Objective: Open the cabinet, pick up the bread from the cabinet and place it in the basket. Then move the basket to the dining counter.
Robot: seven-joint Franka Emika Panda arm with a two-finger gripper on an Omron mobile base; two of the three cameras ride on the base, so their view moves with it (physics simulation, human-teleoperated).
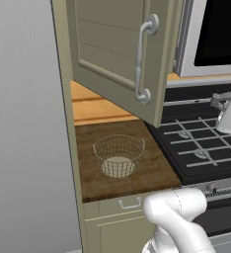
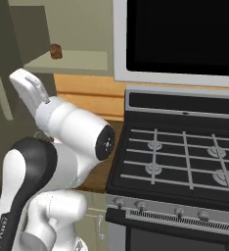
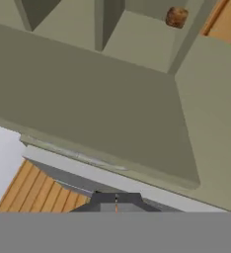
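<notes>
On the bare shelf of the open cabinet (image 1: 112,54) sits the bread (image 2: 56,51), the wire basket (image 1: 118,155) below on the short wood worktop (image 1: 152,170) beside the stove (image 2: 185,157), gripper (image 3: 116,197) jaws closed, holding nothing.

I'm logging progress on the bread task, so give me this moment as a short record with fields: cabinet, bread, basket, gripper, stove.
cabinet: door swung open, its curved silver handle facing out
bread: small dark-brown lump lying on the cabinet shelf, not yet picked up
basket: pale wire basket standing on the short dark wood worktop below the open door, nothing in it
gripper: gripper shut, holding nothing, aimed at the inner face of the open door with the bread off to the side
stove: black gas range right of the worktop
</notes>
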